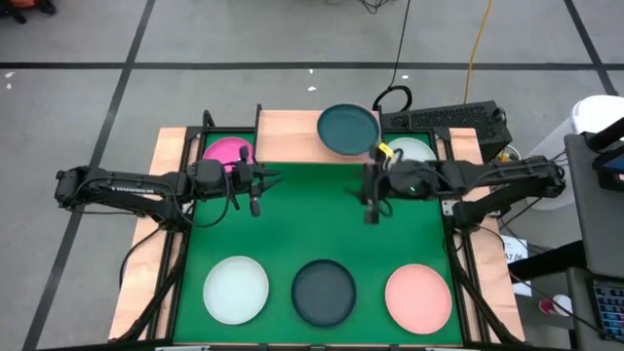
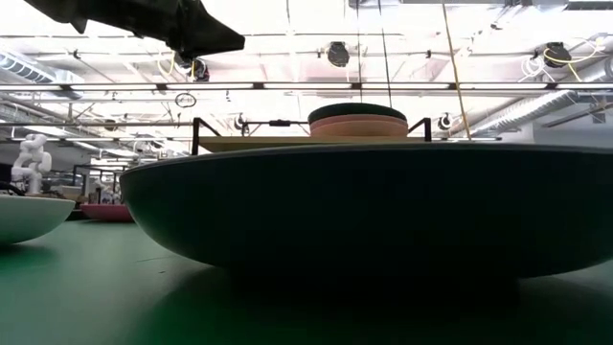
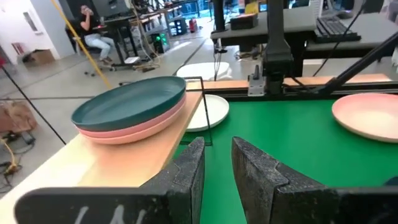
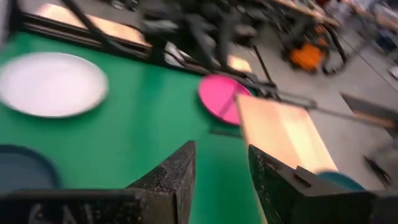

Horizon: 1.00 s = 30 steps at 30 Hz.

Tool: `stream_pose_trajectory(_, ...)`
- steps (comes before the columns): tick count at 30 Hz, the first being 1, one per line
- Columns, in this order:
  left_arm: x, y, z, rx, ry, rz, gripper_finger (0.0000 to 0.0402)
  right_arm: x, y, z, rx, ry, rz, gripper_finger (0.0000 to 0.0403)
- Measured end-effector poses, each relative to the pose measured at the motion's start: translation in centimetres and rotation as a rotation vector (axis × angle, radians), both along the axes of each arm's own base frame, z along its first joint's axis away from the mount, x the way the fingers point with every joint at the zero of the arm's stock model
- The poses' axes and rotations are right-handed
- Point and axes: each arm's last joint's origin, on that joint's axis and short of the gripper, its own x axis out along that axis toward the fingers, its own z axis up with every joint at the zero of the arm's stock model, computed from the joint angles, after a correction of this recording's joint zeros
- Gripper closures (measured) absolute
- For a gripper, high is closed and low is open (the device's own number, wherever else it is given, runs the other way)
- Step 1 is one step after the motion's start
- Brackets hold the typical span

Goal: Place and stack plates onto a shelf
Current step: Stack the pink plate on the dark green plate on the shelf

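Eight plates are visible in all. Three form a stack (image 1: 348, 131) at the right end of the shelf (image 1: 288, 136), a teal plate (image 3: 130, 102) lying on two pink plates (image 3: 138, 126); the shelf stands at the mat's (image 1: 312, 229) far edge. One magenta plate (image 1: 227, 151) lies at the mat's far left corner, beside the shelf; one pale plate (image 1: 410, 149) lies at the far right corner. Three plates line the near edge: a white plate (image 1: 235, 290) at left, a dark plate (image 1: 324, 292) in the middle, a salmon plate (image 1: 418, 297) at right. Both grippers hover over the mat near the shelf, empty; left gripper (image 1: 255, 188) with fingers slightly parted; right gripper (image 1: 371, 198) with fingers apart.
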Motion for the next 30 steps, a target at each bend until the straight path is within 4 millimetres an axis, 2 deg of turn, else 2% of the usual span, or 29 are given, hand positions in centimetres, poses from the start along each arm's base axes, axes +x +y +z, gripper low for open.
stream_pose_trajectory(3, 0.0, 0.0, -0.1, -0.065, -0.006, 0.005, 0.0314, -0.2, 2.0, -0.1, -0.020, -0.013, 0.080, 0.0271)
stream_pose_trajectory(6, 0.0, -0.5, -0.5, -0.205, 0.011, -0.013, 0.0314, 0.0, 3.7, -1.4, -0.038, -0.051, 0.152, 0.0271)
stream_pose_trajectory(9, -0.1, -1.5, -1.6, -0.233, 0.118, -0.036, 0.0314, 0.1, 5.1, -3.4, -0.093, -0.093, 0.227, 0.0270)
stream_pose_trajectory(11, -0.3, -2.1, -2.6, -0.220, 0.217, 0.015, 0.0314, 0.0, 5.7, -4.7, -0.152, -0.108, 0.230, 0.0270)
stream_pose_trajectory(16, -2.0, -2.7, -5.0, -0.233, 0.453, 0.229, 0.0314, -0.4, 5.9, -5.8, -0.266, -0.115, 0.057, 0.0270)
stream_pose_trajectory(23, -5.1, -1.6, -7.5, -0.260, 0.733, 0.582, 0.0314, -0.4, 6.1, -5.5, -0.258, -0.146, 0.047, 0.0270)
stream_pose_trajectory(30, -5.1, 0.2, -9.4, -0.275, 0.813, 0.711, 0.0314, -0.4, 6.1, -5.4, -0.255, -0.153, 0.046, 0.0270)
